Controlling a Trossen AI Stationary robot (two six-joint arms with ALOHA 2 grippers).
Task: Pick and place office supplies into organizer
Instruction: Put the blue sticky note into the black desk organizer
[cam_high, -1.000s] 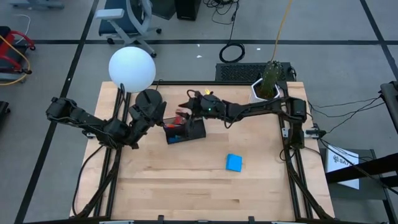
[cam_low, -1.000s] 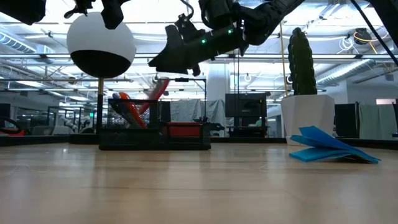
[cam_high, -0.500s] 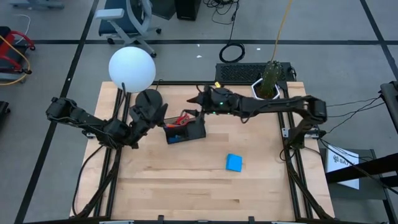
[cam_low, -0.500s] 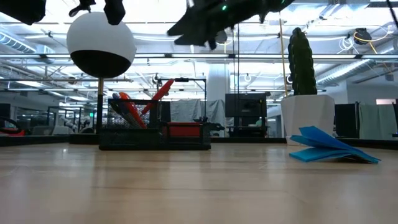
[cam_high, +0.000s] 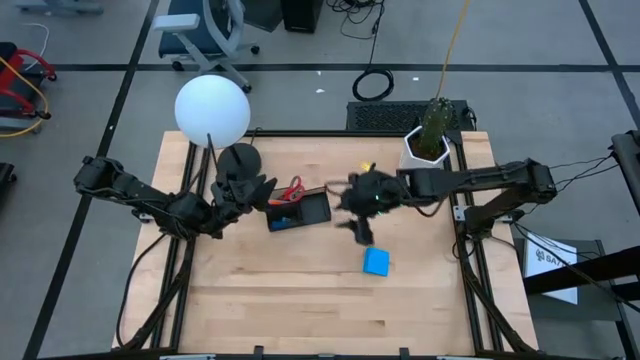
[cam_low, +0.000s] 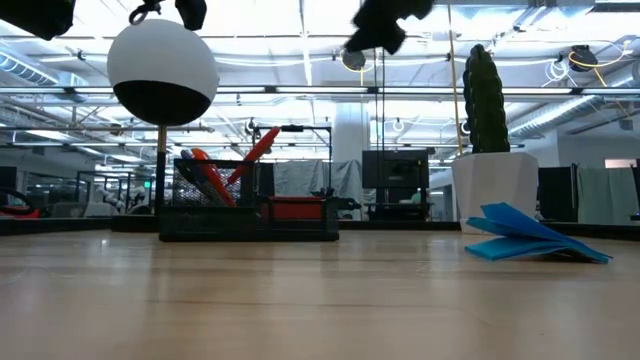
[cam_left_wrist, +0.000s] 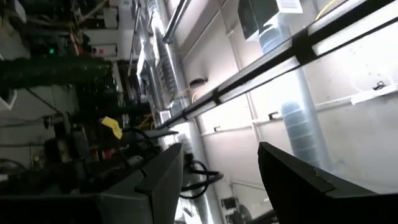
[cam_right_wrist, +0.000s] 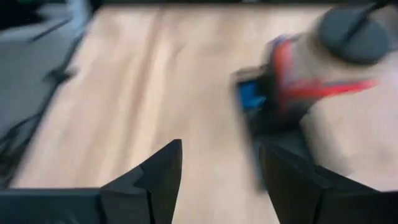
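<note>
A: Worktop (cam_high: 300, 300)?

B: Light wood planks in a black frame, bare along the near edge. Blue square notepad (cam_high: 376, 262) lying alone right of centre, well apart from the organizer (cam_high: 300, 212); from table height (cam_low: 530, 235), sheets fanned and slightly lifted.

A: And the organizer?

B: Low black tray, back of centre, near the round lamp base (cam_high: 238, 158). Red-handled scissors (cam_high: 291, 190) tilted inside at the left end, handles above the rim (cam_low: 245, 155). Something orange beside them, something blue in the tray; too small to name.

A: Hands?

B: Right hand (cam_high: 358, 225) up in the air between organizer and notepad, blurred, touching neither. Fingers spread in the wrist view (cam_right_wrist: 221, 155), nothing between them. Left hand (cam_high: 255, 190) just left of the organizer, raised, aimed up at pipes and ceiling beams (cam_left_wrist: 221, 155); fingers likewise apart and empty.

A: Other things on the surface?

B: White globe lamp (cam_high: 212, 110) at the back left. White hexagonal pot (cam_high: 425, 148) with a tall green cactus (cam_low: 485, 100) at the back right corner.

A: Room?

B: Grey floor crossed by dark lines. Office chair (cam_high: 205, 30) behind the lamp, a coiled black cable (cam_high: 372, 85) on the floor behind the cactus. From table height, bright ceiling lights, overhead rails and dark equipment racks far back.
</note>
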